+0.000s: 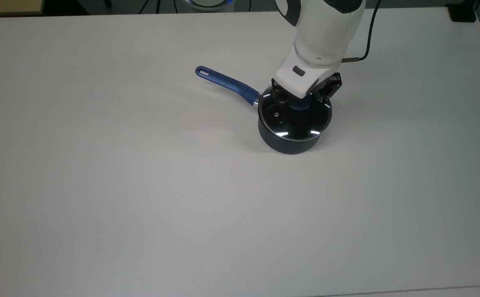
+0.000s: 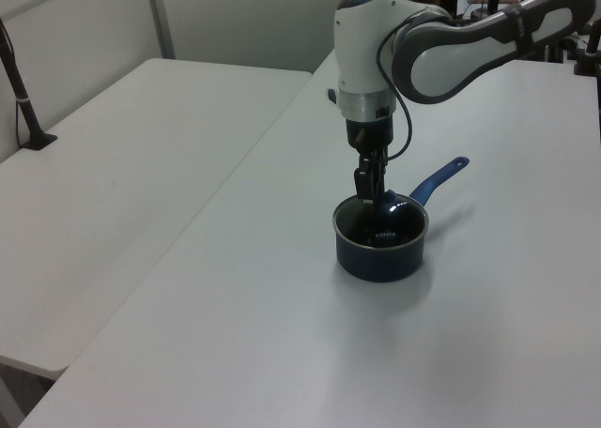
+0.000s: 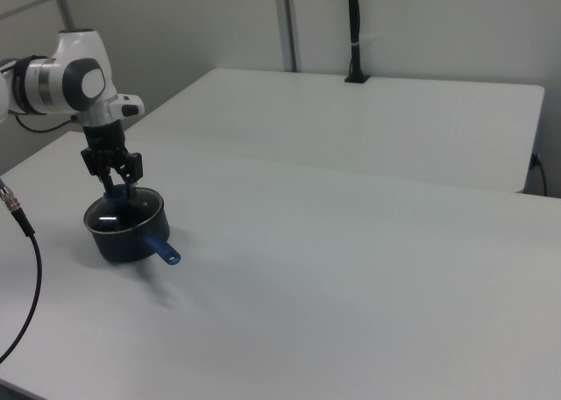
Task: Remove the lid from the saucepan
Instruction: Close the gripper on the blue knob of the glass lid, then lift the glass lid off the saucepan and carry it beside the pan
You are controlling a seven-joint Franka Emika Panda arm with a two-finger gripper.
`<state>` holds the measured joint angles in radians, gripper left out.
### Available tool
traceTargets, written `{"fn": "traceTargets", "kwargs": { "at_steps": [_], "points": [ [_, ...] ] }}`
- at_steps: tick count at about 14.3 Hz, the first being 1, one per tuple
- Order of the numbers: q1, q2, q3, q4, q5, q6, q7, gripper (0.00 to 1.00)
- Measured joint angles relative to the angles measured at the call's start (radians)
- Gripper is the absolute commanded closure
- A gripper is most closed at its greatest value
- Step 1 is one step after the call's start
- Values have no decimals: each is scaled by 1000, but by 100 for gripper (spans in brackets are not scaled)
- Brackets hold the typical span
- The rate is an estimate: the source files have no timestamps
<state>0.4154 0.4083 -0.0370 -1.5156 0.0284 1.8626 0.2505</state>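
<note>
The saucepan [image 1: 290, 145], small and dark with a long blue handle [image 1: 226, 84], stands on the white table [image 1: 140, 185]. The glass lid [image 1: 293, 123] rests on it, with its blue knob [image 1: 299, 106] at centre. My gripper [image 1: 300, 100] hangs straight down over the lid, closed on the knob, with one finger on each side of it. In the left view the gripper [image 2: 368, 193] stands just above the saucepan [image 2: 380, 259]. In the right view the gripper [image 3: 114, 182] straddles the knob over the saucepan [image 3: 123, 240]. The arm hides the lid's far edge in the top view.
A black cable [image 1: 365, 45] runs from the arm's wrist across the far side of the table. A second white table [image 2: 122, 165] adjoins at the left view's left. A black post [image 3: 353, 32] stands at the far table edge in the right view.
</note>
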Motion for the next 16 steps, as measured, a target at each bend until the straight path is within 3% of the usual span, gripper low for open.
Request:
{"fn": "traceTargets", "kwargs": {
  "at_steps": [11, 16],
  "points": [
    [-22, -60, -3, 18, 0, -57, -2, 67],
    [-132, -115, -18, 18, -8, -116, -91, 67]
  ]
}}
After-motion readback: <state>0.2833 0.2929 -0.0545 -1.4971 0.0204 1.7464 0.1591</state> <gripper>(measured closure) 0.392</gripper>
